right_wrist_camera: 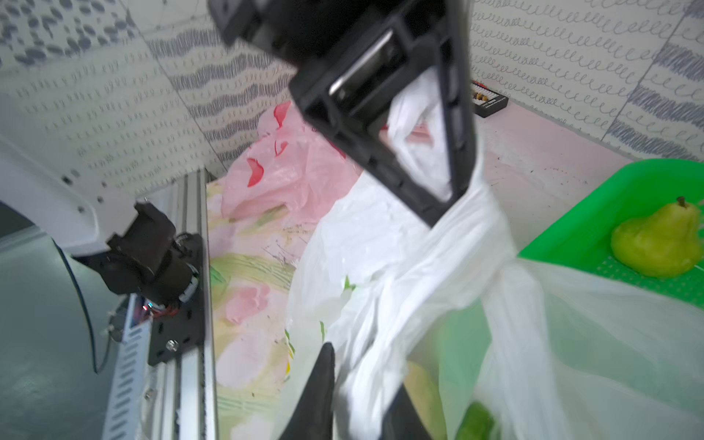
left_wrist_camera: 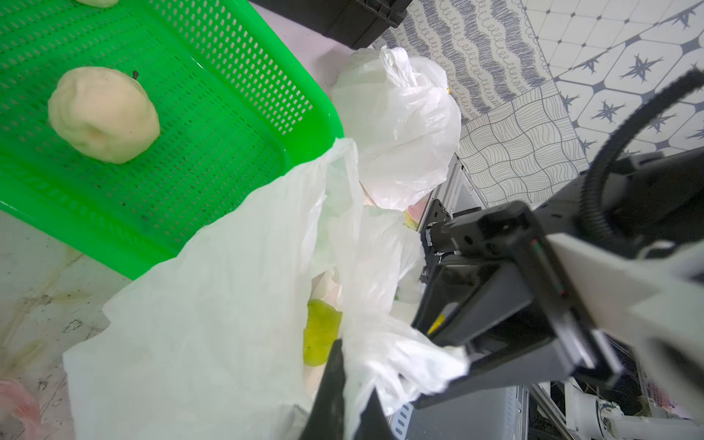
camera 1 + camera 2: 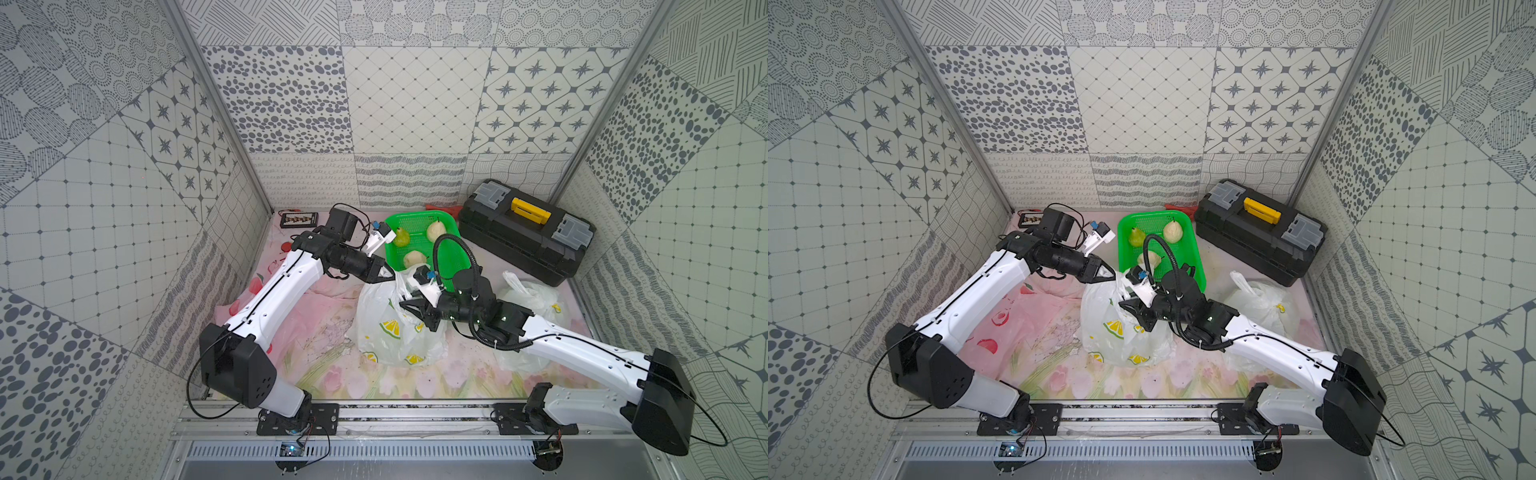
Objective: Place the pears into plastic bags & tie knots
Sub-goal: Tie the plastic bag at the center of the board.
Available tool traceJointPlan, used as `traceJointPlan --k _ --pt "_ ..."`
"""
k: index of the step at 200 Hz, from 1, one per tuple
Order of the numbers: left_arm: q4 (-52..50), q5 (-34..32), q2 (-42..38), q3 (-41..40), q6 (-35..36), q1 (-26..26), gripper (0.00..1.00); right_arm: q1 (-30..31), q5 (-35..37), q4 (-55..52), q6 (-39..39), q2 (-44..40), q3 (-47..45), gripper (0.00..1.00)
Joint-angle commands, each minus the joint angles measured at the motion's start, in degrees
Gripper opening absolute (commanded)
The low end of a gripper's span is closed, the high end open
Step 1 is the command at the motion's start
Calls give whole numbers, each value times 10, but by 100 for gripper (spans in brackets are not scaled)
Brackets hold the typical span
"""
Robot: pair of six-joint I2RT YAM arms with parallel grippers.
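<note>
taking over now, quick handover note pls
Left gripper: shut on a handle of the lemon-print bag.
Right gripper: that bag's plastic lies between its fingers; grip unclear.
Pears: three in the green basket, at least one inside the lemon-print bag.
Done: the second white bag by the toolbox looks filled and closed.
Left: knot this bag, bag the basket pears; pink bag lies unused.

A basket (image 3: 415, 216) sits at the back centre of the counter (image 3: 374, 382) with three pears (image 3: 436, 230) in it, and a toolbox (image 3: 525, 232) lies just right of it. The middle bag (image 3: 386, 324) stands just before the basket. A second bag (image 3: 530, 297) lies to its right, before the toolbox, and a third bag (image 1: 289, 171) lies to its left.
</note>
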Motion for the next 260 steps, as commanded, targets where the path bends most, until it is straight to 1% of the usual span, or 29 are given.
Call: traceJointPlan --k 1,22,41,56,63,75,79,85,95,108,125,142,155,171,188,210,239,260 --pt "21 8 -4 11 -8 4 0 1 27 69 -130 5 -29 24" --pt "12 22 -12 2 5 3 0 -17 16 94 -121 22 -15 23" --pt "9 20 -17 -3 12 2 0 -24 -3 108 -105 34 -9 20" --pt "4 5 -20 -1 16 3 0 -26 0 108 -82 31 -7 20" --pt "5 -8 -20 -2 16 3 0 -31 5 116 -50 20 -10 21" --pt "5 -26 -20 -2 20 3 0 -50 13 118 38 -7 -8 23" --pt "7 -32 -22 -3 21 4 0 -63 9 111 74 -19 -4 25" --pt "13 -42 -24 -7 22 3 0 -76 5 99 109 -30 2 29" --pt "34 -55 -32 -17 25 3 0 -106 -2 52 178 -48 24 36" --pt "59 -65 -42 -32 32 3 0 -140 -13 -35 242 -51 68 43" --pt "69 -76 -45 -36 40 3 0 -187 -68 -135 307 -35 129 52" --pt "67 -74 -46 -34 45 2 0 -218 -104 -194 364 -9 178 54" --pt "65 -74 -47 -33 48 0 0 -223 -123 -227 386 10 216 55" --pt "64 -74 -47 -33 47 -2 0 -221 -152 -237 419 32 252 57" --pt "65 -74 -48 -35 47 -6 0 -216 -160 -243 443 52 280 58" --pt "67 -73 -48 -34 46 -9 0 -209 -153 -258 446 83 313 58" --pt "65 -72 -50 -33 50 -12 0 -206 -153 -259 448 117 341 52" --pt "64 -72 -50 -33 49 -14 0 -206 -158 -245 454 126 345 42"
